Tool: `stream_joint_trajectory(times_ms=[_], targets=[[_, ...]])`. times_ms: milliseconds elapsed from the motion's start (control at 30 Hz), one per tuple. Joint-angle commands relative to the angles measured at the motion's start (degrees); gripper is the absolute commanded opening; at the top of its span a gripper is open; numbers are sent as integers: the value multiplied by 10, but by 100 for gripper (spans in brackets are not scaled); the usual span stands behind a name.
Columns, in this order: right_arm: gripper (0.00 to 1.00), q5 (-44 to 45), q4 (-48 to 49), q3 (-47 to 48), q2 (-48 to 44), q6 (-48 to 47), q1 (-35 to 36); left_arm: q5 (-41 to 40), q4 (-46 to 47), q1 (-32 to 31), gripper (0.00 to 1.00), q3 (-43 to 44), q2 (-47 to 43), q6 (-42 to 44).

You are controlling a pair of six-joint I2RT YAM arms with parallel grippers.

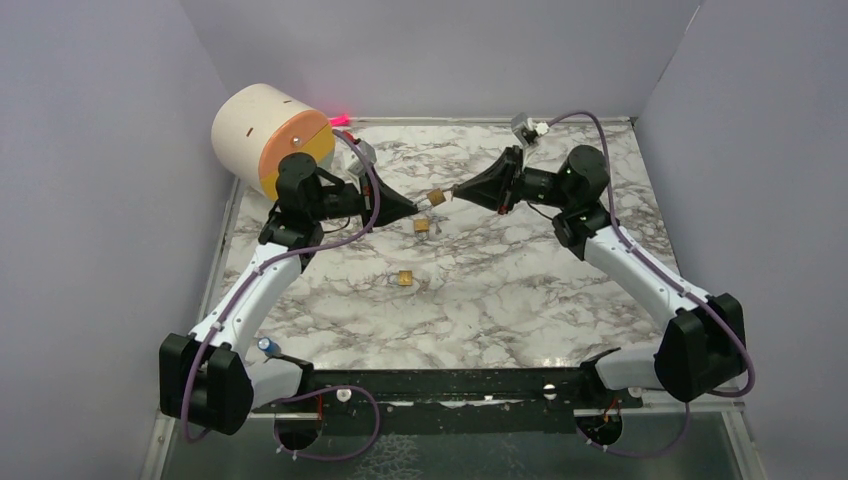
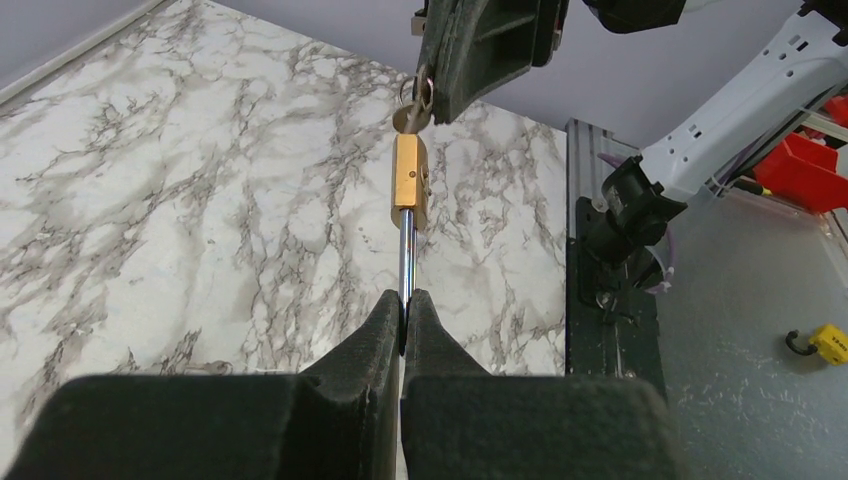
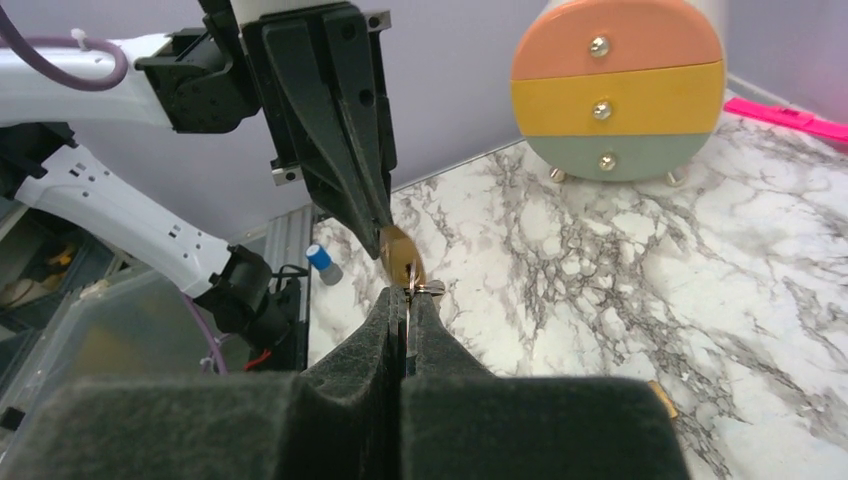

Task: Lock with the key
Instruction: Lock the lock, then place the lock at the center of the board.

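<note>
There are two black grippers, and they meet in the air over the middle of the table [image 1: 520, 290]. The table top is flat and smooth, white with grey swirls like marble.

I count three small locks. All look like shiny gold metal blocks. One lock [image 2: 408, 185] hangs in the air between the two grippers. The other two locks [image 1: 423, 227] [image 1: 405, 279] lie flat on the table near it, a little apart from each other.

The left gripper [image 2: 403, 300] has its two soft black fingers squeezed tight on the lock's thin silver bar [image 2: 404, 255]. The bar is round and shiny.

There is one key [image 2: 412, 118]. It is small and silver, with a little ring on it. It sits at the far end of the gold block. The right gripper [image 3: 408, 298] is pinched shut on the key, with no gap between its fingers.

There is one round box [image 1: 262, 130] at the back left. It is shaped like a drum on its side. It has three drawers: one orange [image 3: 615, 45], one yellow [image 3: 618, 105] and one grey-green [image 3: 610, 158]. Each drawer has one small silver knob.
</note>
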Motion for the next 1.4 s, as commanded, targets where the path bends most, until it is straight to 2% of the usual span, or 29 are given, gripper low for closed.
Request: stream_joint_trajectory(times_ms=[0, 233, 433, 567, 633, 733, 900, 967, 1100, 1200, 1367], targets=[[1, 23, 24, -2, -30, 11, -24, 3, -15, 3, 0, 1, -17, 15], [1, 42, 37, -21, -55, 27, -51, 1, -19, 3, 0, 1, -19, 19], [1, 131, 47, -56, -79, 56, -69, 6, -6, 3, 0, -1, -22, 14], [1, 206, -13, -59, -103, 42, -70, -21, -13, -13, 0, 0, -21, 3], [1, 248, -46, -62, -117, 46, -70, -85, -47, -44, 0, 5, -21, 21], [1, 279, -73, -81, -136, 73, -70, -224, -87, -110, 0, 8, -21, 35], [1, 350, -143, -117, -168, 91, -70, -392, -97, -174, 0, -4, -21, 29], [1, 398, -185, -122, -170, 88, -70, -453, -103, -206, 0, -6, -10, 28], [1, 432, -257, -123, -143, 106, -64, -589, -124, -270, 0, -1, 41, 20], [1, 455, -282, -134, -127, 114, -47, -622, -131, -298, 0, 9, 83, 9], [1, 456, -297, -154, -103, 125, -29, -621, -134, -318, 0, 23, 130, 1]])
